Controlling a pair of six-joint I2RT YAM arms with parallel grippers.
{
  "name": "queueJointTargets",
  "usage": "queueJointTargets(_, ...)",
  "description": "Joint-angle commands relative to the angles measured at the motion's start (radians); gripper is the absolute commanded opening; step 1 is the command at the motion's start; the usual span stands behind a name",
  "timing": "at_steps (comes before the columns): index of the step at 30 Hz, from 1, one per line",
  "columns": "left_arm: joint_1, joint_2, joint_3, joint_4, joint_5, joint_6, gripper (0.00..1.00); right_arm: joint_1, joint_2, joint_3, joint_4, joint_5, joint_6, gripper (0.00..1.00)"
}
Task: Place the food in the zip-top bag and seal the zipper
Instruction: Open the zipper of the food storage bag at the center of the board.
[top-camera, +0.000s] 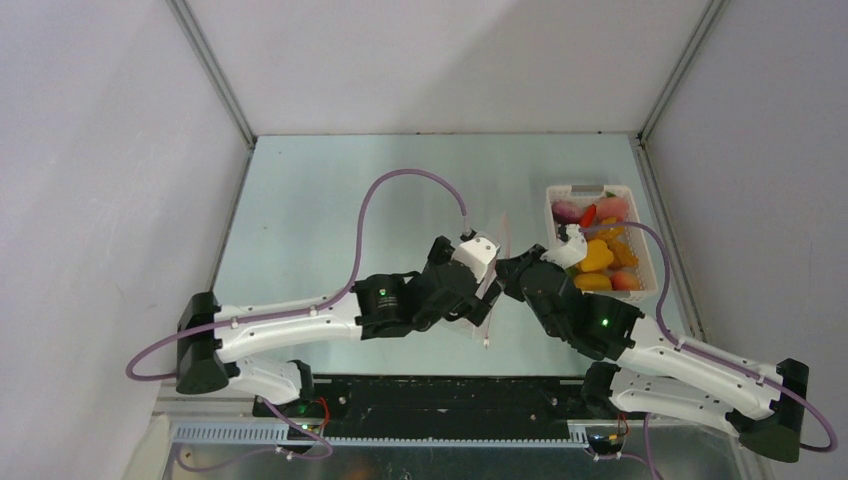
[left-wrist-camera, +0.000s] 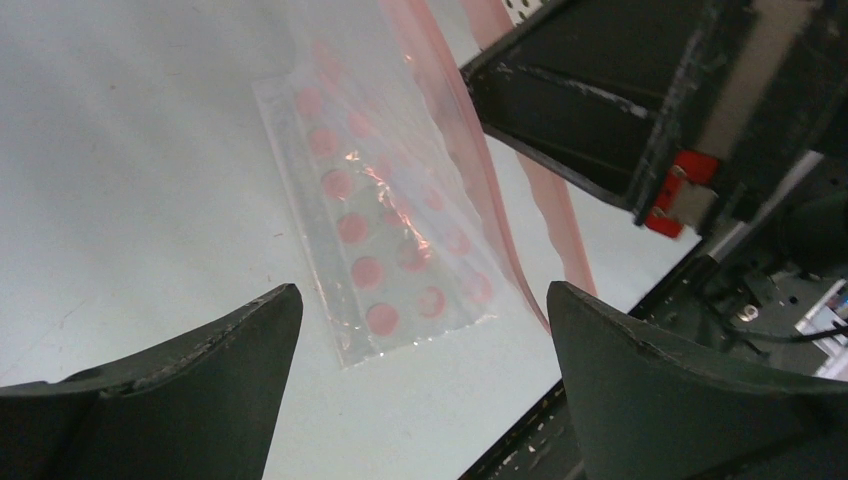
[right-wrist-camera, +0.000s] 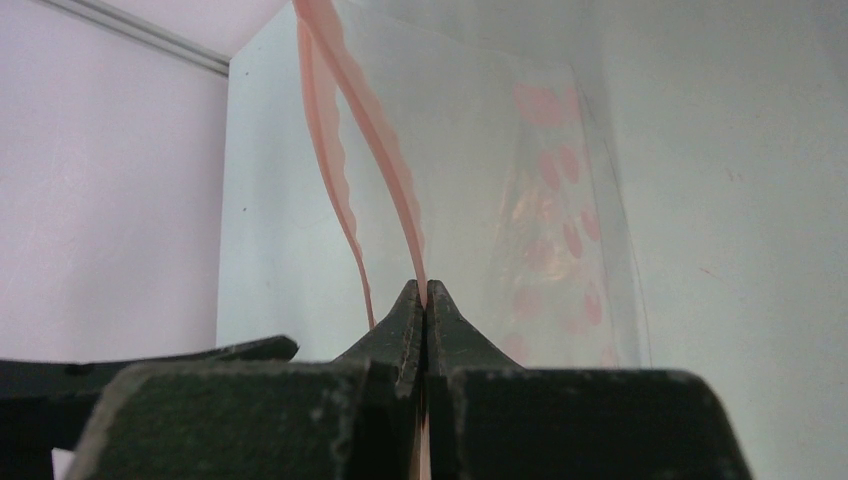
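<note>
The clear zip-top bag (left-wrist-camera: 390, 230) with pink dots hangs with its bottom edge on the table, between both arms at the table's middle (top-camera: 497, 235). Its zipper mouth stands parted into two pink strips (right-wrist-camera: 340, 200). My right gripper (right-wrist-camera: 425, 292) is shut on the nearer strip of the zipper (right-wrist-camera: 395, 180) and holds the bag up. My left gripper (left-wrist-camera: 420, 330) is wide open just in front of the bag's lower corner, nothing between its fingers. The food (top-camera: 596, 258), red, orange, yellow and purple pieces, lies in the white basket (top-camera: 590, 188) to the right.
The basket stands at the table's right side, close behind my right wrist. In the left wrist view the right gripper's black body (left-wrist-camera: 620, 110) sits just above and right of the bag. The table's dark front edge (left-wrist-camera: 600, 340) runs near the bag.
</note>
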Motion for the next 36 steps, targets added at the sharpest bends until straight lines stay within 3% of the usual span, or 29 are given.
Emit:
queueJointTargets(1,-0.002,0.044,0.051,0.024,-0.075,-0.010,1.00,0.011,-0.010,0.036,0.036,-0.004,-0.004,0.00)
queueJointTargets(9,0.010,0.017,0.010,0.093,-0.041,-0.009,1.00,0.014,-0.015,0.036,0.051,-0.016,-0.013,0.00)
queueJointTargets(15,0.076,0.085,0.037,0.084,0.018,-0.083,0.99,0.033,-0.031,0.036,0.090,-0.026,-0.044,0.00)
queueJointTargets(27,0.114,0.111,0.084,-0.013,-0.171,-0.161,0.82,0.036,-0.025,0.036,0.062,0.009,-0.033,0.00)
queueJointTargets(36,0.177,0.143,0.091,0.014,-0.101,-0.204,0.71,0.037,-0.025,0.036,0.073,-0.014,-0.058,0.00)
